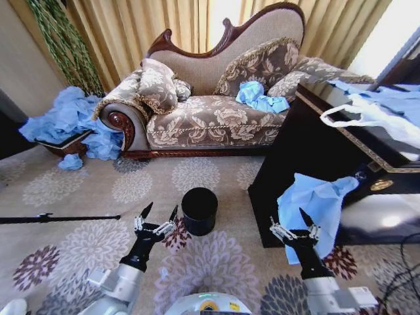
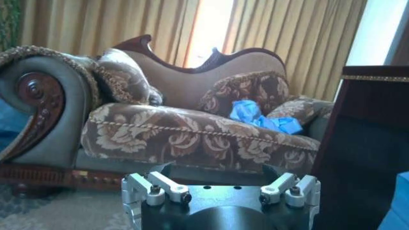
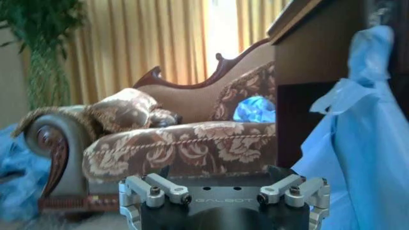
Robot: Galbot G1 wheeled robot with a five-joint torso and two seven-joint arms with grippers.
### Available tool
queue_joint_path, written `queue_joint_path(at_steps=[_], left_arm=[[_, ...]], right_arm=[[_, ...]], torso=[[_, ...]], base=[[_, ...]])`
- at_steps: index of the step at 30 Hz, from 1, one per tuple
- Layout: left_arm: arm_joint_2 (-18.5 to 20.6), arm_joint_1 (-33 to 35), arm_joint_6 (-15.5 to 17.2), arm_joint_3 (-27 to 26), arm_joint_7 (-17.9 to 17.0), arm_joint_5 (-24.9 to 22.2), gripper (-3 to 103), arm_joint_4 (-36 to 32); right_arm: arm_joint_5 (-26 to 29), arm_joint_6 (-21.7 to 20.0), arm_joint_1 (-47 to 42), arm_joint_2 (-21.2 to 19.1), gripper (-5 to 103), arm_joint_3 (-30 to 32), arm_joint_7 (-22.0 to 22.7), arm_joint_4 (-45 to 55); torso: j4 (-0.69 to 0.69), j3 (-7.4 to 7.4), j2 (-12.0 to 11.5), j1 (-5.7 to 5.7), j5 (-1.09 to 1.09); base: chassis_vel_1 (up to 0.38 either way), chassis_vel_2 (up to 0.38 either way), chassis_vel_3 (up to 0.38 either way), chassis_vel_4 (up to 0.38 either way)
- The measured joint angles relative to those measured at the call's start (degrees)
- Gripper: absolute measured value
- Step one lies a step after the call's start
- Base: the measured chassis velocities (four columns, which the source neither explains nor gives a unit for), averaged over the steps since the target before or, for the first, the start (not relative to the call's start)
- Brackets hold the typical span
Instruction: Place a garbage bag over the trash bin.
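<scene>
The patterned carpet (image 1: 79, 190) carries the black trash bin (image 1: 199, 210), the sofa (image 1: 210, 118) with a crumpled light-blue garbage bag (image 1: 259, 97) on its seat, and a dark cabinet (image 1: 308, 151).

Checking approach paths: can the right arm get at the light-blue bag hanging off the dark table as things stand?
Probably yes. The right gripper is open, right in front of the garbage bag draped over the dark table's edge, nothing between them. The left gripper hangs open beside the trash bin.
</scene>
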Motion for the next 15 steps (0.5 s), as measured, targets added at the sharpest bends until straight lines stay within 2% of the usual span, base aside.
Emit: queue_joint_path(at_steps=[3,9,15], left_arm=[[1.88,-0.74,0.13,0.03,-0.33,-0.66,97,0.00],[8.50,-4.61,2.55,0.31,-1.66,-6.14,96,0.00],[10.86,-5.89,2.66,0.52,-1.84,-6.48,96,0.00]], right_arm=[[-0.40,0.17,-0.30,-0.02,100,-0.17,-0.26,-0.19],[0.16,1.57,-0.64,-1.27,100,-0.02,-0.15,-1.25],[1.09,1.69,-0.06,-1.75,100,-0.28,0.03,-1.99]], torso=[[-0.01,0.00,0.00,0.00,0.00],[-0.03,0.00,0.01,0.00,-0.01],[0.00,0.00,0.01,0.00,0.00]], base=[[0.000,0.000,0.000,0.000],[0.000,0.000,0.000,0.000],[0.000,0.000,0.000,0.000]])
